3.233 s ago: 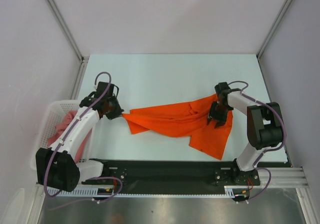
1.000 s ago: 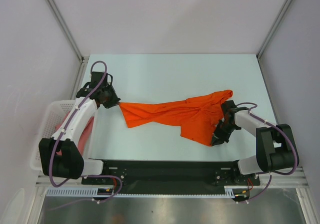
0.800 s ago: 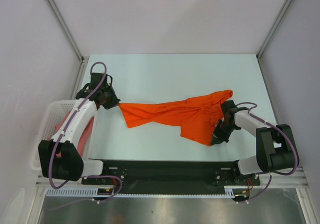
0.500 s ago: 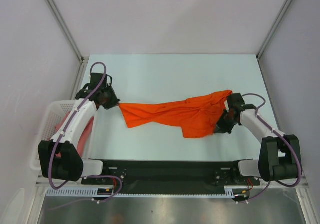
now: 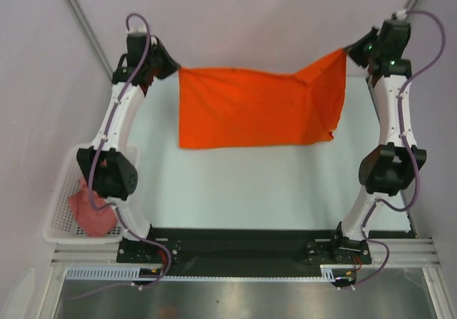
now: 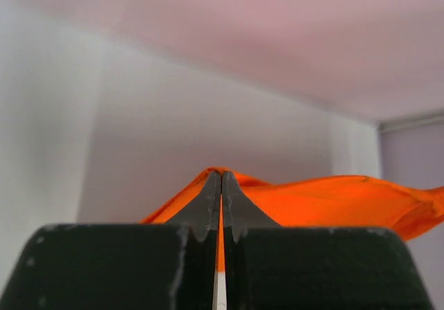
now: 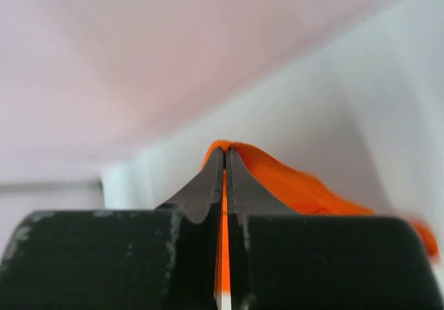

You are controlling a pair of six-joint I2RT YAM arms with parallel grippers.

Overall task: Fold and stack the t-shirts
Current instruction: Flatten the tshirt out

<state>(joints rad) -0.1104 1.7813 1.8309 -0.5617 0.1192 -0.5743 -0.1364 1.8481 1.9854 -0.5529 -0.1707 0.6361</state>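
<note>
A bright orange t-shirt hangs spread out in the air over the far half of the table, stretched between both arms. My left gripper is shut on its upper left corner; in the left wrist view orange cloth shows pinched between the closed fingers of that gripper. My right gripper is shut on the upper right corner, with cloth pinched in the right gripper. A salmon-pink t-shirt lies crumpled in the basket at the left.
A white lattice basket stands off the table's left edge by the left arm's base. The pale table lies below the hanging shirt. Walls and metal frame posts close in the back and sides.
Both arms have risen high and far, lifting the orange t-shirt off the table and stretching it flat. The right gripper closed on its corner within the last second.
</note>
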